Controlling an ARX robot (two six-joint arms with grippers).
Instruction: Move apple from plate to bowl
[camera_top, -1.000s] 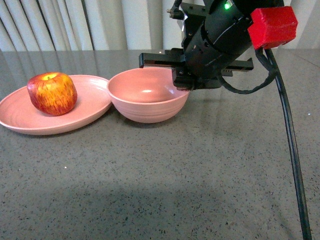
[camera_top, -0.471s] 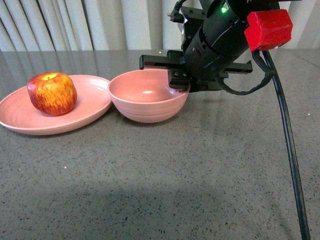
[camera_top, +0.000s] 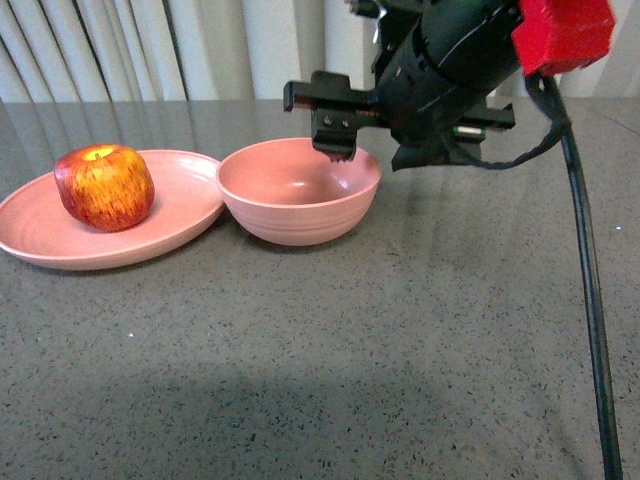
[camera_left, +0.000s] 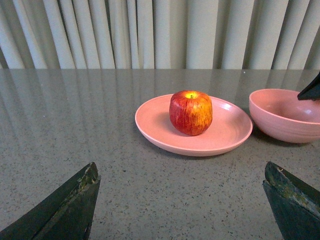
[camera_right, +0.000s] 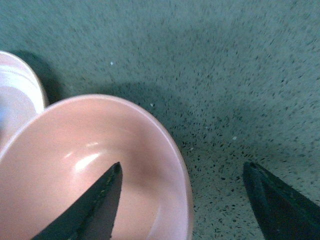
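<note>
The red, yellow-streaked apple (camera_top: 104, 186) sits upright on the shallow pink plate (camera_top: 185, 215) at the left. The deep pink bowl (camera_top: 298, 218) stands empty, touching the plate's right side. My right gripper (camera_top: 395, 140) hovers open just above the bowl's far right rim. In the right wrist view (camera_right: 182, 170) one finger is over the bowl's inside (camera_right: 150, 150) and the other over the table. My left gripper (camera_left: 181, 170) is open and empty, low over the table, well short of the plate (camera_left: 165, 141) and apple (camera_left: 191, 112). The bowl (camera_left: 285, 125) shows beside them.
The grey speckled tabletop (camera_top: 350, 350) stretches in front of the dishes. Pale curtains (camera_top: 150, 50) hang behind the table's far edge. The right arm's black cable (camera_top: 590, 300) runs down the right side. The plate's edge (camera_right: 15, 95) shows in the right wrist view.
My right gripper has risen a little and shifted slightly right, so that it now stands over the bowl's rim. The apple, plate and bowl have not moved.
</note>
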